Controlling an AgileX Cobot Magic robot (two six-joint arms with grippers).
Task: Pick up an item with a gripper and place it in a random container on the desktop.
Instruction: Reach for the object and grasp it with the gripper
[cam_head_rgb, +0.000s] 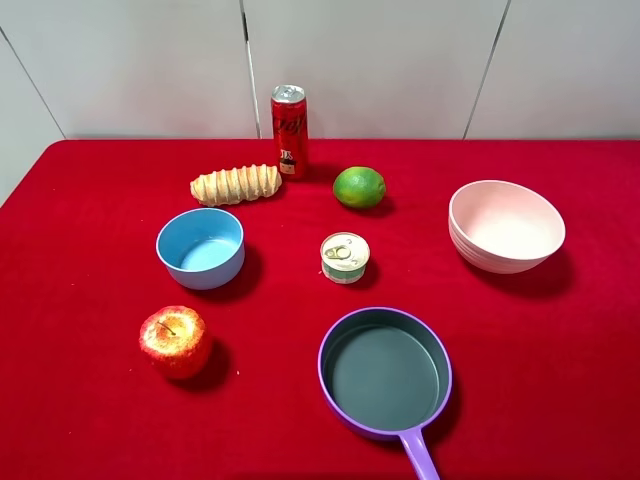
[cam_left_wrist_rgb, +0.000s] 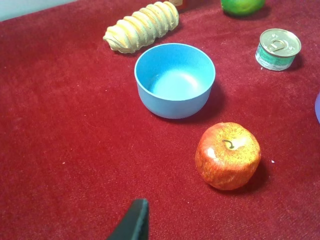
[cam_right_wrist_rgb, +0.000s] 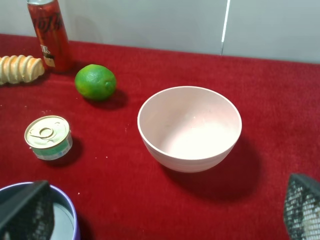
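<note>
The green lime (cam_head_rgb: 359, 187) lies on the red desktop (cam_head_rgb: 90, 400) at the back middle, free of any gripper. It also shows in the right wrist view (cam_right_wrist_rgb: 95, 82) and at the edge of the left wrist view (cam_left_wrist_rgb: 242, 6). The purple-rimmed pan (cam_head_rgb: 385, 373) sits empty at the front middle; its rim shows in the right wrist view (cam_right_wrist_rgb: 74, 217). No arm appears in the exterior view. My right gripper (cam_right_wrist_rgb: 162, 215) is open and empty, its fingers wide apart near the pan and the pink bowl. Only one black fingertip (cam_left_wrist_rgb: 132, 222) of my left gripper shows, near the apple.
A blue bowl (cam_head_rgb: 201, 247) and a red-yellow apple (cam_head_rgb: 176, 342) are on the left. A tin can (cam_head_rgb: 345, 257) stands between lime and pan. A pale pink bowl (cam_head_rgb: 506, 226) is on the right. A bread roll (cam_head_rgb: 237, 185) and a red drink can (cam_head_rgb: 290, 131) stand at the back.
</note>
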